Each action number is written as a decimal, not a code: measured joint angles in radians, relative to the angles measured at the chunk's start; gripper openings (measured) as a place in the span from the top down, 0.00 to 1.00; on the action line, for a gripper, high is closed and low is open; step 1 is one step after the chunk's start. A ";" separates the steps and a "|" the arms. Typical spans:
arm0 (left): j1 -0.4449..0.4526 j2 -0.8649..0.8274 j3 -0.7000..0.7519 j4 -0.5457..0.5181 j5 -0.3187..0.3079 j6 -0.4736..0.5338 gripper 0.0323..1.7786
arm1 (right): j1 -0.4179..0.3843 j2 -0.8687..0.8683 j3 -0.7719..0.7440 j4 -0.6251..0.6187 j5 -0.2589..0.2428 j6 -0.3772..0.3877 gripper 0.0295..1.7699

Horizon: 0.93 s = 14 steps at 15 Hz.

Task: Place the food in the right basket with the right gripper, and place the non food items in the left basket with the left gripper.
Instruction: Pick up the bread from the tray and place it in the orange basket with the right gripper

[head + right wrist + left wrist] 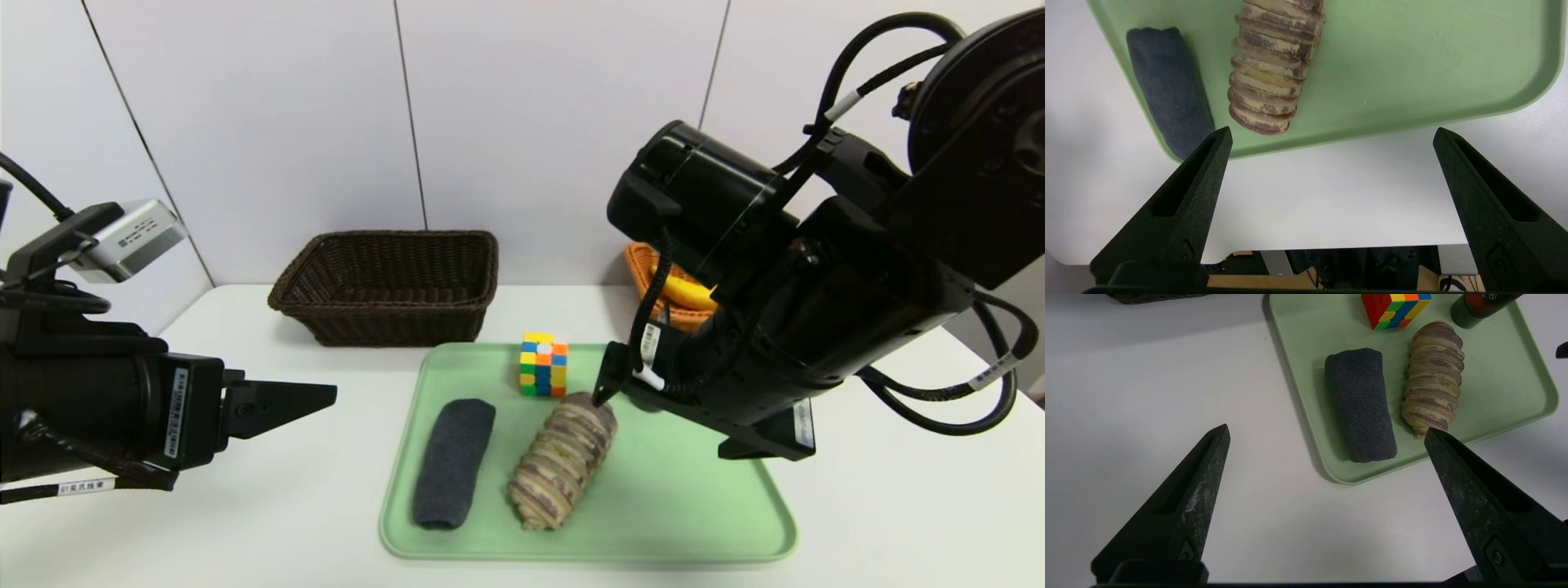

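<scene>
The yellow banana point(690, 293) lay in the orange basket point(637, 263); the striped bread roll point(563, 464) (plump, slanting), rolled grey cloth point(454, 464), multicoloured cube point(544, 365) and dark tube point(1480, 309) lay on the tray point(669, 498), near the brown basket point(392, 321).

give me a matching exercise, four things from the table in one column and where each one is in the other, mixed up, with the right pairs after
1. banana
2. dark grey rolled cloth
3. puzzle cube
4. left hand

A. on the green tray, beyond the striped roll
B. open, off the tray on the dark brown basket's side
C. in the orange basket
D. on the tray, left of the striped roll in the head view

Pairs: 1-C, 2-D, 3-A, 4-B
</scene>
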 joint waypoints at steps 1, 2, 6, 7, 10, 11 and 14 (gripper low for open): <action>-0.001 0.002 0.002 0.001 0.000 0.000 0.05 | 0.018 0.006 0.000 -0.003 0.003 0.003 0.04; -0.001 0.003 0.004 0.002 0.000 0.001 0.05 | 0.032 0.018 -0.013 -0.004 0.004 0.005 0.04; -0.003 0.003 0.005 0.004 -0.001 0.007 0.05 | 0.063 0.117 -0.108 -0.011 0.011 0.051 0.04; -0.002 0.003 0.005 0.005 -0.002 0.008 0.05 | 0.068 0.143 -0.115 -0.011 0.011 0.060 0.04; -0.003 0.005 0.005 0.007 -0.002 0.010 0.05 | 0.063 0.211 -0.121 -0.020 0.005 0.073 0.04; -0.003 0.005 0.005 0.007 -0.002 0.010 0.05 | 0.060 0.228 -0.122 -0.026 0.004 0.077 0.04; -0.003 0.007 0.009 0.008 -0.002 0.008 0.05 | 0.047 0.264 -0.122 -0.043 0.000 0.076 0.04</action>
